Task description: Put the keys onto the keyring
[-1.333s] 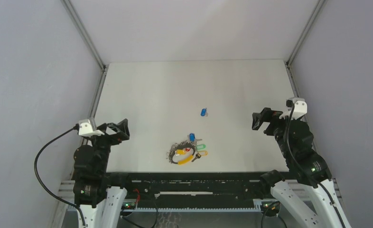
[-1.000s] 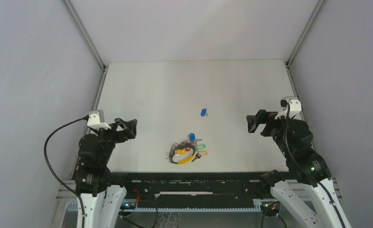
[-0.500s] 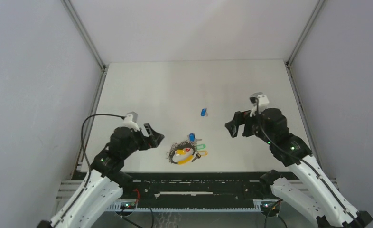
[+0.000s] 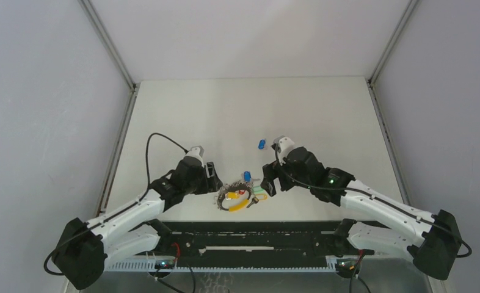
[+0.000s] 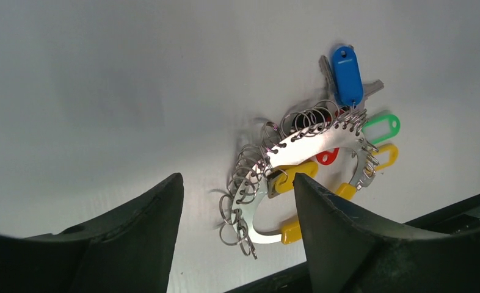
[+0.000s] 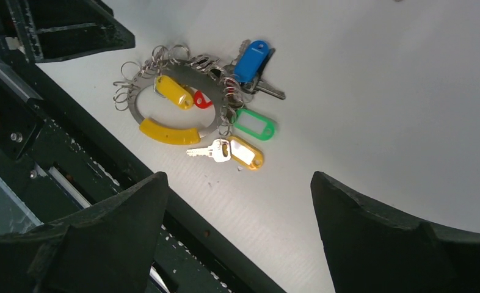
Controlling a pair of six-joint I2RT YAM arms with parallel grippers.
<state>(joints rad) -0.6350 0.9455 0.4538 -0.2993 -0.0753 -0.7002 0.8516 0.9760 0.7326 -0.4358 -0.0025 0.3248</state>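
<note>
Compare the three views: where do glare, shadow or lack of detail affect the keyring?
Left wrist: glare whitens the keyring's metal band. Right wrist: evenly lit, sharp, faint shadows under the keys. Top external: keyring tiny, rings unresolved.

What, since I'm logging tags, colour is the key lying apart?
The lone key is blue; top external view.

Lone key (image 4: pixel 262 144) behind keyring (image 4: pixel 232 201)

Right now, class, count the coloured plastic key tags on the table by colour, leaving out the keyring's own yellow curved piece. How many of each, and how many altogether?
Blue tags: 2, the second lying apart
Green tag: 1
Red tag: 1
Yellow tags: 2
Total: 6
</note>
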